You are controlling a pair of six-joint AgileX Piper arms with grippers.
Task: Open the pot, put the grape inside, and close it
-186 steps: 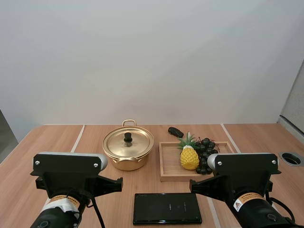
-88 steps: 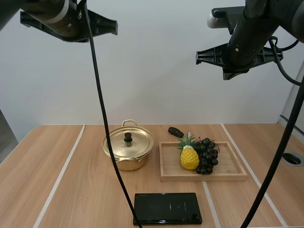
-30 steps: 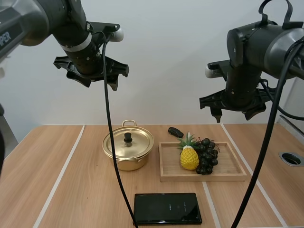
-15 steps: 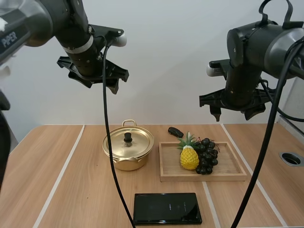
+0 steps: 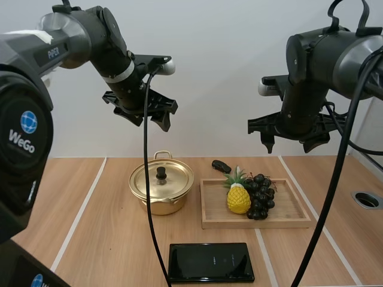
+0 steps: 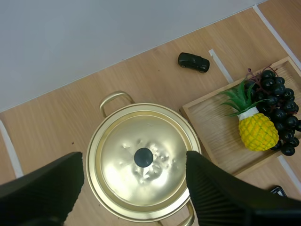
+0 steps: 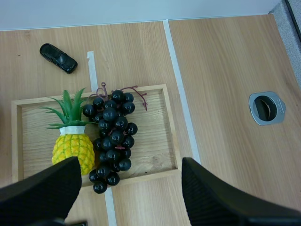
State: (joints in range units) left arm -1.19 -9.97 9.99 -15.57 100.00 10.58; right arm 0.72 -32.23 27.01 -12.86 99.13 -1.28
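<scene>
Pot [image 5: 161,190], golden, stands on the table [image 5: 90,239] with its lid [image 5: 161,179] on. At its 3 o'clock the wooden tray [image 5: 287,207] holds the bunch of grapes [image 5: 259,196], touching a toy pineapple [image 5: 239,199] at their 9 o'clock. The left gripper [image 5: 146,116] and the right gripper [image 5: 288,141] hang high above. Left wrist view: jaws apart, over the lid's knob [image 6: 143,157]. Right wrist view: jaws apart, over the grapes.

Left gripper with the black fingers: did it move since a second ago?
Yes. The black two-fingered left gripper swung rightward and lower, ending above the round golden metal pot.
</scene>
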